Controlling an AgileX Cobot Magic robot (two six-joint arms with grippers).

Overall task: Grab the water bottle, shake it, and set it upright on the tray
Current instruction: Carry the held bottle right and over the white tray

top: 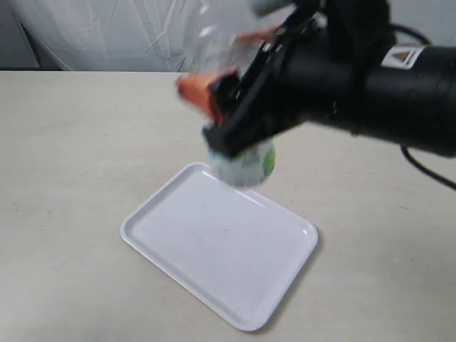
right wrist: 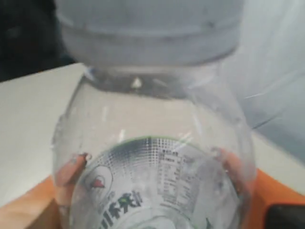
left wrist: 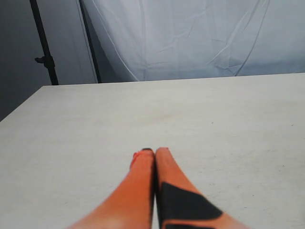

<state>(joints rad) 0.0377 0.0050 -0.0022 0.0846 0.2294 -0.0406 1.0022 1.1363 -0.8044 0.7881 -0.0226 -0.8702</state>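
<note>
My right gripper (top: 217,96) is shut on the water bottle (top: 242,160), holding it in the air above the far edge of the white tray (top: 221,246). The bottle is blurred in the exterior view; its labelled lower part hangs below the orange fingers (top: 196,89). In the right wrist view the clear bottle (right wrist: 152,157) fills the frame, white cap (right wrist: 147,26) at the top, with orange fingers (right wrist: 33,210) on both sides. My left gripper (left wrist: 155,151) is shut with nothing in it, well above the bare table (left wrist: 214,119). The exterior view does not show it.
The beige table (top: 71,142) stretches around the tray. A white cloth backdrop (top: 107,32) hangs behind it. A dark stand pole (left wrist: 43,47) is beyond the table's far corner in the left wrist view.
</note>
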